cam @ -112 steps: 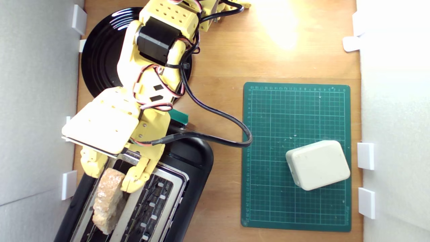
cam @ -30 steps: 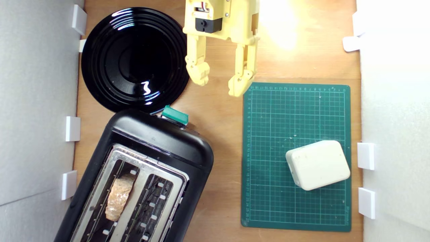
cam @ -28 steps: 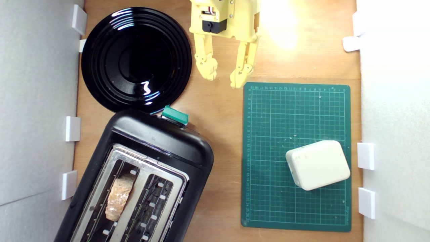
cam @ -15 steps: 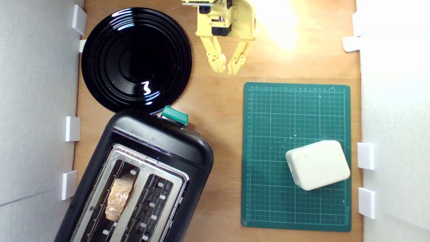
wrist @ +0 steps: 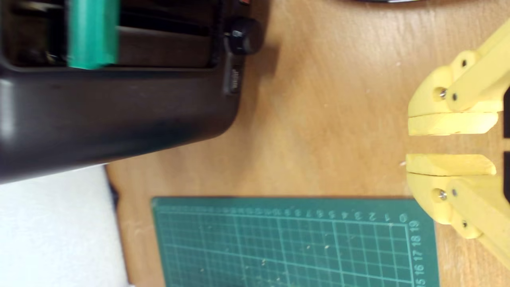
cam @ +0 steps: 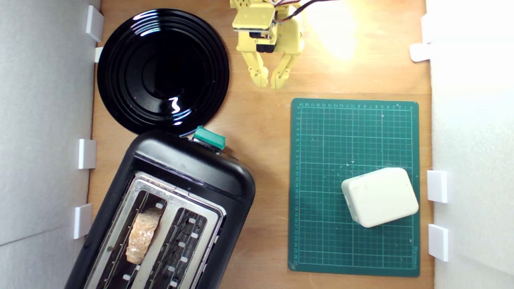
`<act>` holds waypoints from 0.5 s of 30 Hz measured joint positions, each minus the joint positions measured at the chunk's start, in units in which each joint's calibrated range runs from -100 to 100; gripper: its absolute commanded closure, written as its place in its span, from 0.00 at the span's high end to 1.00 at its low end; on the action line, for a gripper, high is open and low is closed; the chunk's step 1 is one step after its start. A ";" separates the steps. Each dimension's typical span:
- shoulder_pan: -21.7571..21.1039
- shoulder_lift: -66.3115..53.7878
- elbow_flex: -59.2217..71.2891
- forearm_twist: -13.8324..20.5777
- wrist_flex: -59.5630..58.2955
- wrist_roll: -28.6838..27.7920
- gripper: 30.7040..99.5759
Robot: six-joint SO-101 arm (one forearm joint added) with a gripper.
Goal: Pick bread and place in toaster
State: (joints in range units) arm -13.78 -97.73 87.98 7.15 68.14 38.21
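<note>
At the exterior view's lower left, the toaster (cam: 168, 208) sits diagonally on the wooden table (cam: 261, 132), a rounded glossy black body with a ribbed silver top plate and two long slots; its near end is cut off by the frame edge. The bread (cam: 141, 236), rough and pale tan with a brown crust, stands on edge inside the slot toward that view's left, only its upper rim showing. A green lever knob (cam: 209, 138) juts from the toaster's far end, next to the shiny round black plate (cam: 162, 70) with concentric ridges. Right of these lies a green gridded cutting mat (cam: 353, 132) carrying a smooth white rounded-square block (cam: 379, 196). The yellow plastic gripper (cam: 269, 82) hangs at the far edge over bare wood, holding nothing, its tips nearly together with a narrow gap between them, as the wrist view (wrist: 448, 144) confirms. The arm above it is cut off by the frame. Half a second ago the gripper sat in almost the same spot with its tips slightly wider apart; the bread has not moved
</note>
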 measured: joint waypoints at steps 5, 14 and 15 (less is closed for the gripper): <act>-0.55 -0.76 3.51 0.09 0.00 0.00 0.26; -0.55 -0.76 5.73 -0.18 -0.51 0.00 0.26; -0.55 -0.76 5.73 -0.18 -0.51 0.00 0.26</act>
State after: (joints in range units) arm -14.32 -98.49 93.71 6.97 67.63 38.21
